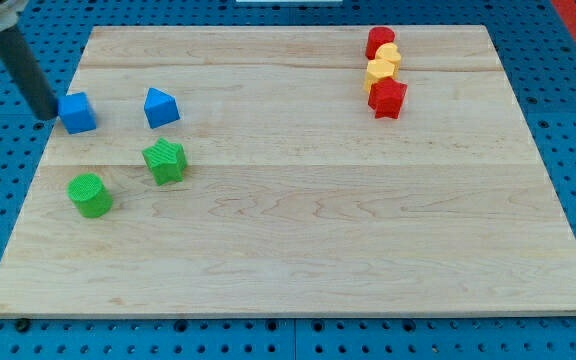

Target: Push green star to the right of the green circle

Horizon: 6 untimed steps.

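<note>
The green star (165, 161) lies on the wooden board (298, 230) at the view's left, up and to the right of the green circle (90, 194); the two are apart. My tip (47, 113) is at the board's left edge, just left of the blue cube (78, 113) and close to touching it. It is above and left of both green blocks.
A blue triangular block (161, 107) sits above the green star. At the view's top right a red block (379, 42), two yellow blocks (381, 66) and a red star (388, 98) stand in a tight column. Blue pegboard surrounds the board.
</note>
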### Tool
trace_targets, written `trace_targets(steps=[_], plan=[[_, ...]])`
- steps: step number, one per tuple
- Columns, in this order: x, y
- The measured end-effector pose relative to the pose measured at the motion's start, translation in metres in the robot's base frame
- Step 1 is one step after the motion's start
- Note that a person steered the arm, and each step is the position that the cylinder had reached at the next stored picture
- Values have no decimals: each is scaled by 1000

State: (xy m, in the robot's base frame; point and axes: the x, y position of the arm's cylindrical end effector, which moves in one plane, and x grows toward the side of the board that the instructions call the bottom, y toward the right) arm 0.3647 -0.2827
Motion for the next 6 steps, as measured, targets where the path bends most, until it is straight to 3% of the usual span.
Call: trace_targets(steps=[1, 2, 3, 4, 5, 6], plan=[[-6, 60], [-2, 45], [44, 76], [44, 146], [66, 179], [97, 172]])
